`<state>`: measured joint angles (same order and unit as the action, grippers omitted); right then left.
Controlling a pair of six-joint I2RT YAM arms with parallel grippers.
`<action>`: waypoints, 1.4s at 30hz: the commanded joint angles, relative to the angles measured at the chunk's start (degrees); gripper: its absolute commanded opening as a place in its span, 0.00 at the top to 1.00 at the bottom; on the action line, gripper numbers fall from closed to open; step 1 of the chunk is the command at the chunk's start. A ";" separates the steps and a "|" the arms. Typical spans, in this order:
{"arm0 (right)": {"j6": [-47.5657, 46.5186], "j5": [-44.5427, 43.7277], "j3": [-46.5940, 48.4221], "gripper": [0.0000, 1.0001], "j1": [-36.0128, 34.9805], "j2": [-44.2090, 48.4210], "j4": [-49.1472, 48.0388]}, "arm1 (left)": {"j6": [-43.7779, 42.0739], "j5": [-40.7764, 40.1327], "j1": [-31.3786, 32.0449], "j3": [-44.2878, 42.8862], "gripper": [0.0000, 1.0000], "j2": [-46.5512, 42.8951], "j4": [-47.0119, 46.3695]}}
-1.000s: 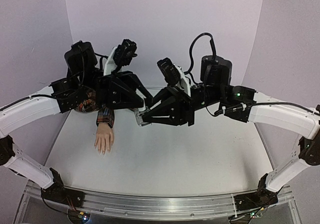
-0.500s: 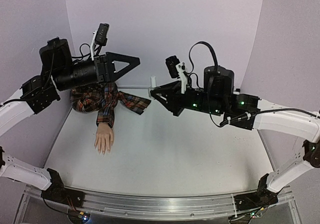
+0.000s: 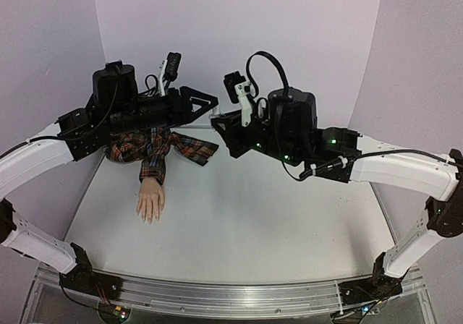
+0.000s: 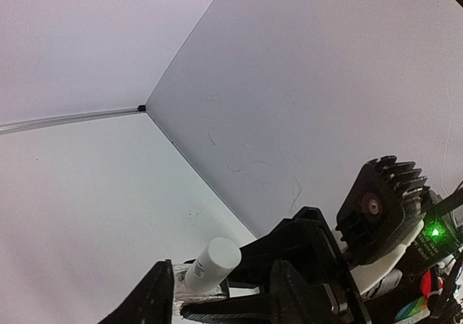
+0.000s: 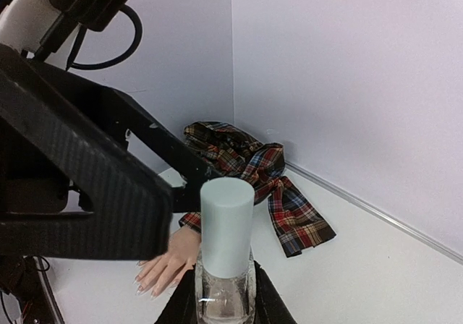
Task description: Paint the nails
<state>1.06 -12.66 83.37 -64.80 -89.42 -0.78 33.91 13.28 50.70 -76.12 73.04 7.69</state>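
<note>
Cap [image 5: 226,223] ungripped.
Your right gripper [image 5: 224,302] pinches bottle [image 5: 224,284]; left gripper [image 4: 221,273] spread astride cap; nails [image 3: 148,220] lie below by table's [image 3: 253,230] left edge, nearer left gripper.

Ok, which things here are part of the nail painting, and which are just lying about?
In the job: nails on the mannequin hand; clear bottle with white cap, held by the right gripper; left gripper, open by the cap.
Lying about: plaid sleeve, bunched at the back corner of the table.
</note>
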 commanded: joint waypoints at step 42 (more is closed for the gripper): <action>-5.83 69.99 1.07 1.00 3.28 3.02 -0.79 | -5.02 57.24 2.51 1.00 0.97 0.49 -18.75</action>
<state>1.93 56.66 87.66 -61.93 -86.15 1.82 28.37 69.01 52.89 -72.75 72.67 -18.16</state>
